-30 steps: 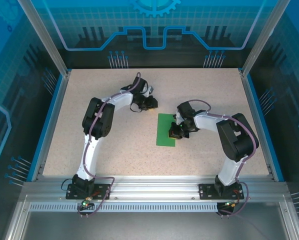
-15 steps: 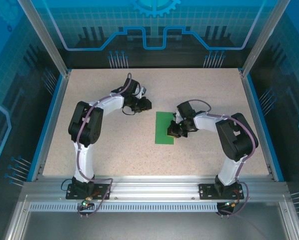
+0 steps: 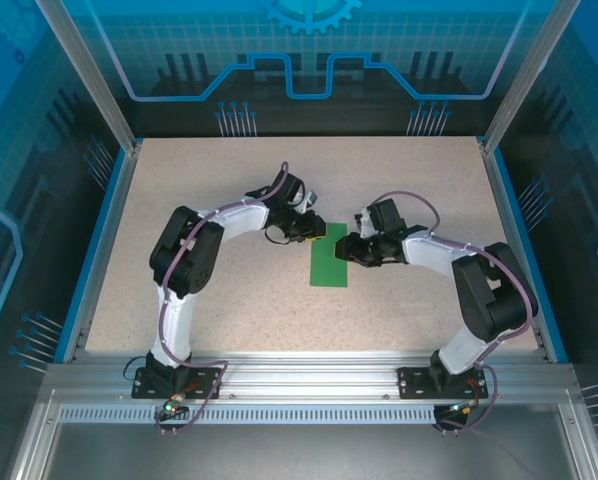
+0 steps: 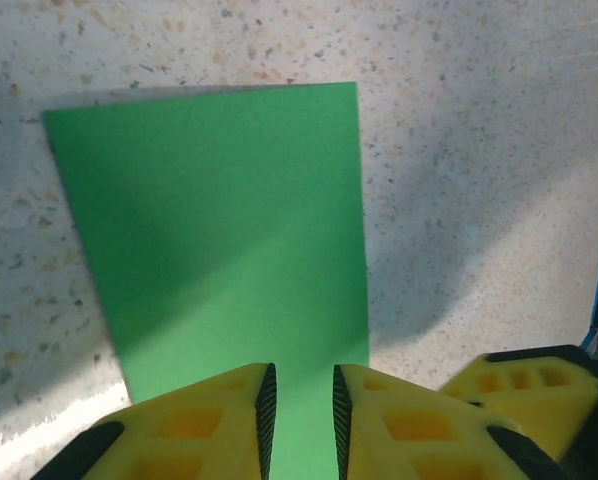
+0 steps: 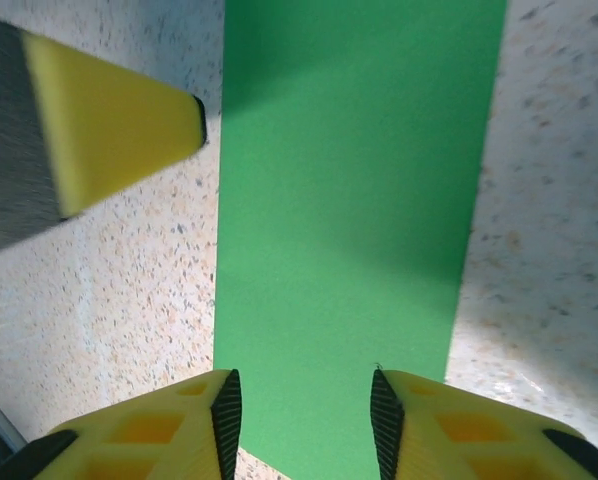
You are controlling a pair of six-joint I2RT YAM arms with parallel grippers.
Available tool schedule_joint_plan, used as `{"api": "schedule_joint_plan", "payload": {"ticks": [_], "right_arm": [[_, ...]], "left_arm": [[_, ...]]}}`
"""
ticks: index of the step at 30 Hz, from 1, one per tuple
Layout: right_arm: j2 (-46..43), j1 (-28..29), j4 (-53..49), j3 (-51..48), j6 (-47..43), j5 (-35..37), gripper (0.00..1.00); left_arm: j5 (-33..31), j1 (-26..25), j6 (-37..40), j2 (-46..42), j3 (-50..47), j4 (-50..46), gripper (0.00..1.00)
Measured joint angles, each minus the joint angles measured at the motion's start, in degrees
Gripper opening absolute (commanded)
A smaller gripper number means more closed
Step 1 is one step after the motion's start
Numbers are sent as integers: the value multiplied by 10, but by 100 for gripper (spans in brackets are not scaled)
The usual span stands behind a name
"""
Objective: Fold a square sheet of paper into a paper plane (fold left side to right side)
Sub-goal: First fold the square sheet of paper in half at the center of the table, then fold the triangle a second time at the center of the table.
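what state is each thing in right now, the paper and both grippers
square sheet of paper: folded in half into a narrow rectangle, lying flat on the table
left gripper: jaws only a narrow gap apart, gripping nothing, poised over one end of the paper
right gripper: open wide, gripping nothing, poised over the paper

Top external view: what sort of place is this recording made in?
Probably a purpose-built robot cell rather than a home: a speckled table fenced by aluminium posts, blue printed wall panels, and a left arm and right arm bolted to a rail.
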Motion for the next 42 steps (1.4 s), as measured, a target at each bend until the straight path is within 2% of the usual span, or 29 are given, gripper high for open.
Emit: {"api": "schedule_joint_plan", "payload": {"ticks": [9,19,42], "right_arm": [[-1,-38,-35,-10,10,-37,40],[33,-38,-87,-5,9,-57,38],[63,-18,-83,13,24,-85,29]], "left_arm": [[-7,-1,0,21,2,-19,25],[-10,-3,-1,11,-36,17,25],[-9,-3,-1,9,-42,26,25]]}}
